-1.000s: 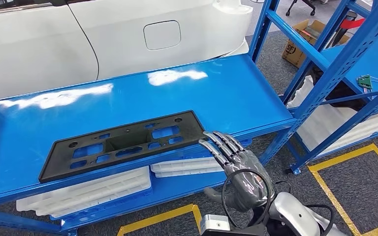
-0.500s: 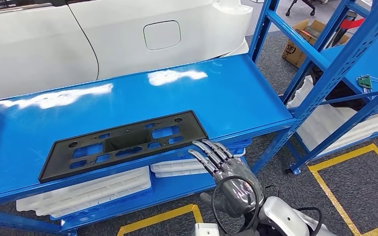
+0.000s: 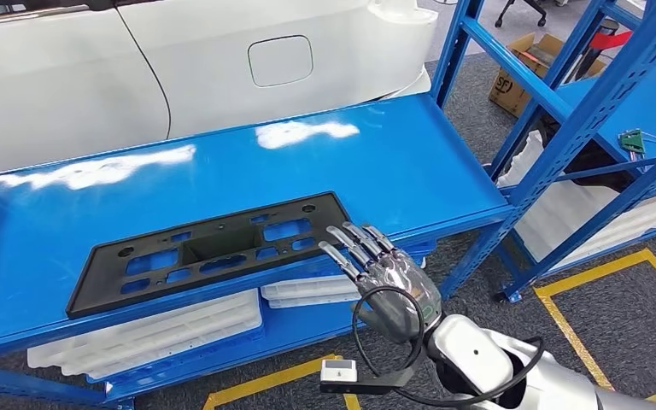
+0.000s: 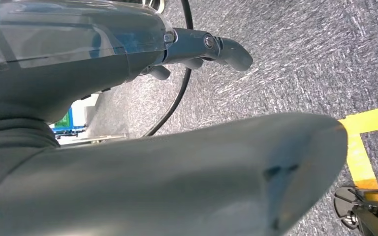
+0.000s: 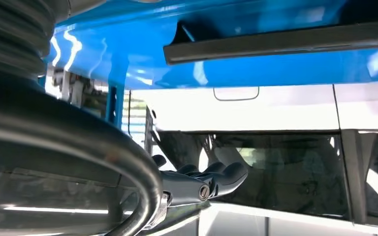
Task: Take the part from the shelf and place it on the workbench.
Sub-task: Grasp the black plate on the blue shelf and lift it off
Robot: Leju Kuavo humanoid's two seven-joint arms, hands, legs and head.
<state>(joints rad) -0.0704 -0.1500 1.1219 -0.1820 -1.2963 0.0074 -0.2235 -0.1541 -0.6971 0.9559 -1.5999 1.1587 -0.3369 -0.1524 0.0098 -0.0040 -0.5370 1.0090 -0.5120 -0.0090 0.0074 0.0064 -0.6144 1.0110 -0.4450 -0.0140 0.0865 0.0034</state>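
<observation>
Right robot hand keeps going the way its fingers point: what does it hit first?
Probably the near right end of the black plastic panel on the blue shelf. The right robot hand has open fingers already at that edge; depth is unclear.

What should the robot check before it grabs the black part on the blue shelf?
1. Black part lies flat near the front edge of the blue shelf: ok.
2. Right hand holds nothing, fingers apart: ok.
3. Right hand is at the part's right end: ok; whether the fingers touch it: cannot tell.
4. Nothing rests on top of the part: ok.
5. Left hand holds nothing, hanging over the floor: ok.
6. Workbench ready for the part: cannot tell.
</observation>
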